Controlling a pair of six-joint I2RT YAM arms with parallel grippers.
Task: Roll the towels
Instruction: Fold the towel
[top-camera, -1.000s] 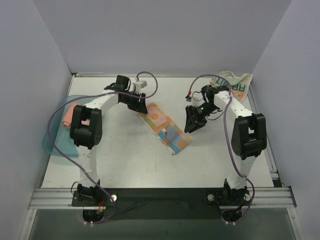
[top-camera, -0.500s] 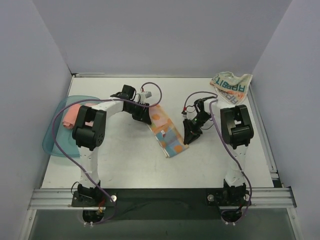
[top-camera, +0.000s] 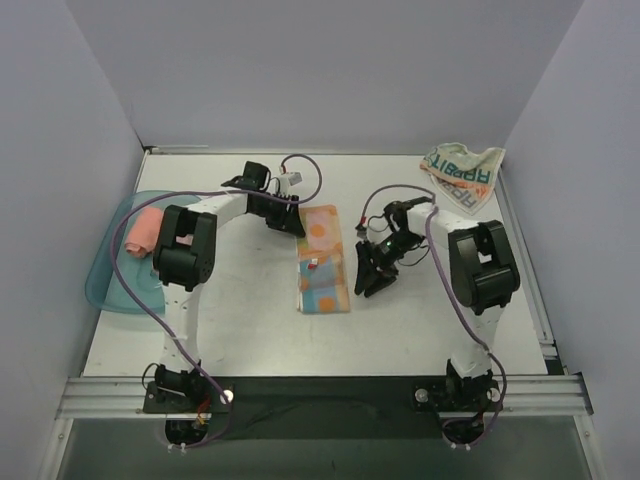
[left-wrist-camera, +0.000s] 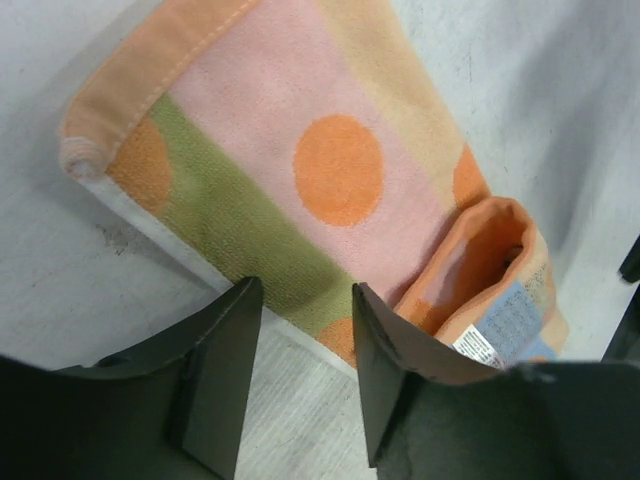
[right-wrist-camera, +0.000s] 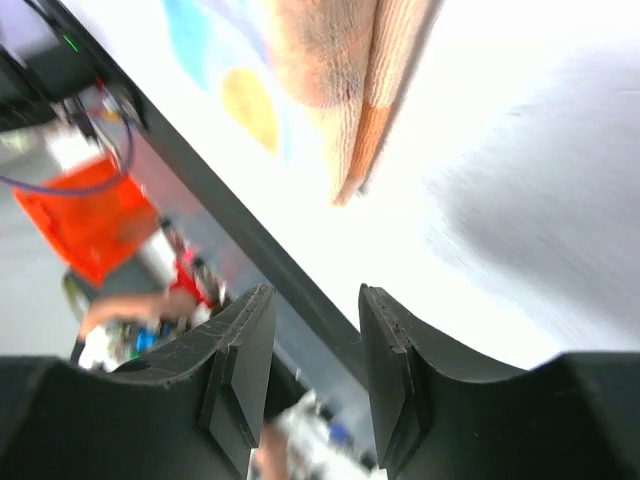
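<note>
The striped towel (top-camera: 323, 262) with orange dots lies flat as a long folded strip in the middle of the table, running front to back. In the left wrist view the striped towel (left-wrist-camera: 340, 170) has one end curled over, showing a label. My left gripper (top-camera: 296, 226) sits at its far left corner, and in its own view the left gripper (left-wrist-camera: 305, 300) is open over the towel's edge. My right gripper (top-camera: 363, 280) stands just right of the towel's near end; the right gripper (right-wrist-camera: 312, 310) is open and empty, with the towel's edge (right-wrist-camera: 350, 80) ahead of it.
A whitish towel with RABBIT lettering (top-camera: 463, 170) lies crumpled at the far right corner. A pink towel (top-camera: 143, 231) rests in the teal tray (top-camera: 105, 285) at the left edge. Purple cables loop over both arms. Walls close in on three sides.
The striped towel has swung from a diagonal to lie straight front to back. The right gripper moved left and nearer with it; the left gripper shifted slightly right.
</note>
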